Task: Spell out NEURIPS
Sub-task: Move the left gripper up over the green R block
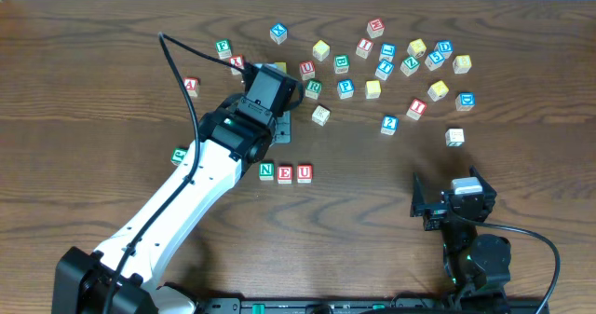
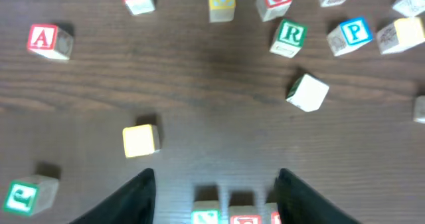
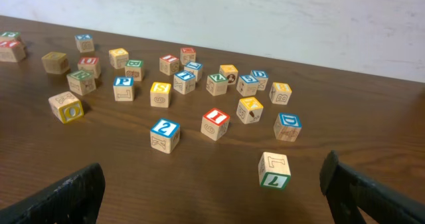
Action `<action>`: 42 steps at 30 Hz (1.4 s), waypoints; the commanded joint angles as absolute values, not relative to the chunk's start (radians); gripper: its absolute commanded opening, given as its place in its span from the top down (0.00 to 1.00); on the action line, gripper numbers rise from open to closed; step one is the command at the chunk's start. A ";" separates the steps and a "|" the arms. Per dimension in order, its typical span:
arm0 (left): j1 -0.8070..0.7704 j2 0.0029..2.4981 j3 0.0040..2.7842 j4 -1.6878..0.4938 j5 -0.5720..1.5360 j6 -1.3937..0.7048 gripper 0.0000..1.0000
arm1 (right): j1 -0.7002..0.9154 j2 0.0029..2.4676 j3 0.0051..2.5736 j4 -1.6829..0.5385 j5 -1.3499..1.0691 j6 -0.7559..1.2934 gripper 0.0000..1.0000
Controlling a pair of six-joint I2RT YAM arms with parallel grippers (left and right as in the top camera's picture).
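Left tool (image 2: 216,179), on an arm extended diagonally over the desk (image 1: 93,34), is held parted and empty; right tool (image 3: 211,169) is spread wide, empty.

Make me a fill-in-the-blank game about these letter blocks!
1. The row of cubes reads N, E, ___.
2. In the left wrist view, the R cube has a ___ face.
3. The P cube near it has a ___ face.
4. The open left tool holds ___.

Missing words: U, green, blue, nothing.
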State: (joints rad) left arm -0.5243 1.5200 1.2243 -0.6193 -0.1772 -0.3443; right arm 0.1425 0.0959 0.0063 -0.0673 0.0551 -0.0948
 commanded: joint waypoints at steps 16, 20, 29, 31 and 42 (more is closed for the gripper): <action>-0.429 1.703 1.618 -0.770 -0.051 -0.100 0.28 | 0.137 0.092 0.006 -0.072 0.052 -0.091 0.01; -0.434 1.853 1.775 -0.882 -0.046 -0.060 0.27 | 0.137 0.092 0.006 -0.072 0.052 -0.091 0.01; -0.438 2.040 1.937 -0.937 0.072 -0.007 0.27 | 0.137 0.092 0.006 -0.072 0.052 -0.091 0.01; -0.439 2.045 1.937 -0.933 0.084 -0.007 0.27 | 0.137 0.092 0.006 -0.072 0.052 -0.091 0.01; -0.461 2.067 1.937 -0.933 0.097 0.042 0.27 | 0.137 0.092 0.006 -0.072 0.052 -0.091 0.01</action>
